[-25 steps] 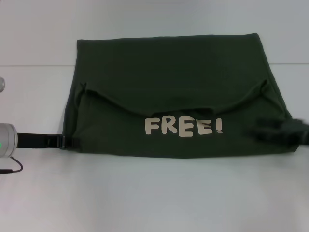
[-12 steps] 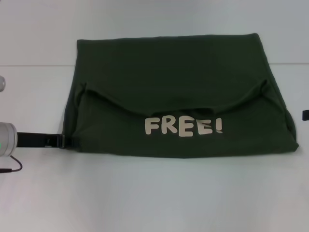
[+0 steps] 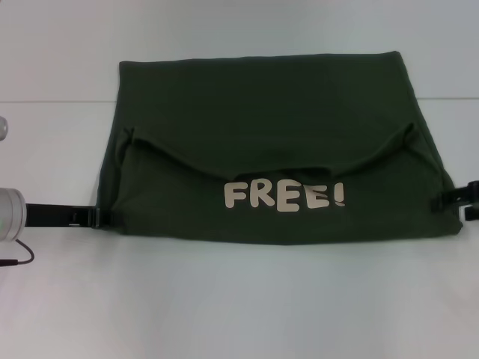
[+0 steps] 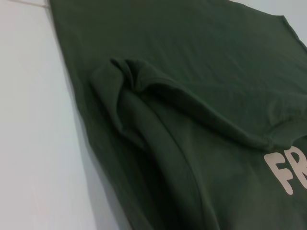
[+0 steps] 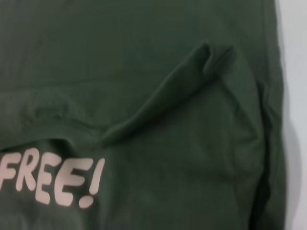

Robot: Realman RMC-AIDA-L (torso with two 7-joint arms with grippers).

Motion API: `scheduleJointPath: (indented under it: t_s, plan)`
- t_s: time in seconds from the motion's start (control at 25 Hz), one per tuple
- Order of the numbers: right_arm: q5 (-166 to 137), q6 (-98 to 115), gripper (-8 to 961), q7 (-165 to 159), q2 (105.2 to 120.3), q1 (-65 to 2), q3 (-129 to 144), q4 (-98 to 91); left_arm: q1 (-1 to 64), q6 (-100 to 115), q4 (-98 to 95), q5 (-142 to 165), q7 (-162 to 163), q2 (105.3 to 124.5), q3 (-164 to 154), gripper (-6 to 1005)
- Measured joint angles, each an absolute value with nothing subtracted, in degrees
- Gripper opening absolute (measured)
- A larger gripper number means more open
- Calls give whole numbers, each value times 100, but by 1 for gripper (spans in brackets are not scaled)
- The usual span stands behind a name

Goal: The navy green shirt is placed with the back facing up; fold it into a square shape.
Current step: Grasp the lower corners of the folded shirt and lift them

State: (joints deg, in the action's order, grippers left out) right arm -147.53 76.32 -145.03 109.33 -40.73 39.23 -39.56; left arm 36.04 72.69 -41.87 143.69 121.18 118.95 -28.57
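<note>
The navy green shirt (image 3: pixel 262 127) lies folded on the white table (image 3: pixel 239 299). Its lower part is turned up, so a cream "FREE!" print (image 3: pixel 284 196) faces up near the front edge. My left gripper (image 3: pixel 101 218) lies low on the table, touching the shirt's front left corner. My right gripper (image 3: pixel 455 198) is at the shirt's front right edge, half out of the head view. The left wrist view shows bunched folds of the shirt (image 4: pixel 201 96). The right wrist view shows the shirt (image 5: pixel 144 72) and the print (image 5: pixel 53 179).
The left arm's silver wrist (image 3: pixel 9 215) and a thin dark cable (image 3: pixel 22 258) lie at the table's left edge. A seam line in the table (image 3: pixel 52 102) runs behind the shirt. Bare white surface stretches in front of the shirt.
The right gripper was over the shirt's right edge a second ago, then pulled out almost beyond the view, and now is back at that edge. The left arm and shirt have stayed put.
</note>
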Motion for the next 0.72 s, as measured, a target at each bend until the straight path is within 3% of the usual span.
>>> scheduleJointPath:
  t_s: [0.24, 0.72]
  plan:
    - [-14757, 7430, 867, -14460, 11034, -4124, 3993, -3772, 3604, 7269, -4192, 14354, 12085, 11892, -2841, 48]
    - [-14757, 7226, 845, -14455, 11087, -4137, 4016, -3752, 3612, 7269, -4193, 14343, 12085, 11891, -2829, 47]
